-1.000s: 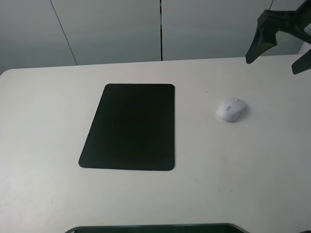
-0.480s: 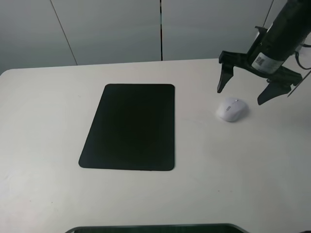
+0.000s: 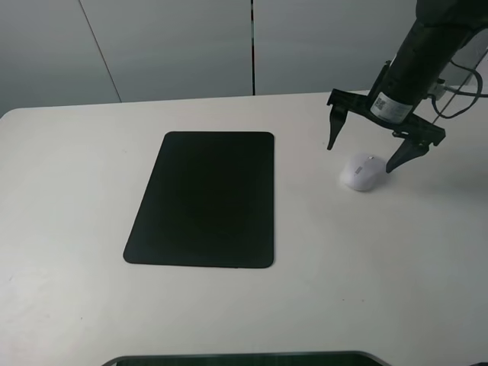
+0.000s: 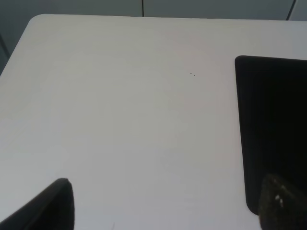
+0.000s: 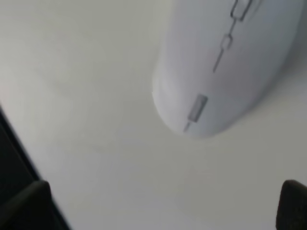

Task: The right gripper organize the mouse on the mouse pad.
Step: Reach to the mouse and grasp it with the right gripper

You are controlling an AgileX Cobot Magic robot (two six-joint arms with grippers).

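Observation:
The white mouse (image 3: 362, 171) lies on the table to the right of the black mouse pad (image 3: 204, 200), apart from it. My right gripper (image 3: 363, 155) hangs just above the mouse, open wide, with one fingertip (image 3: 331, 142) on its left and the other on its right. The right wrist view shows the mouse (image 5: 230, 62) close up, with the two fingertips (image 5: 24, 203) in the picture's corners, far apart, and a strip of the pad (image 5: 12, 158). My left gripper (image 4: 163, 206) is open over bare table beside the pad's edge (image 4: 273, 124). It does not show in the exterior view.
The white table (image 3: 76, 191) ends at a grey panelled wall (image 3: 175, 46) behind. A dark object's edge (image 3: 244, 358) shows along the table's front edge.
My right gripper has come in from the upper right and dropped down and leftwards until its open fingers straddle the mouse. The mouse and pad have not moved.

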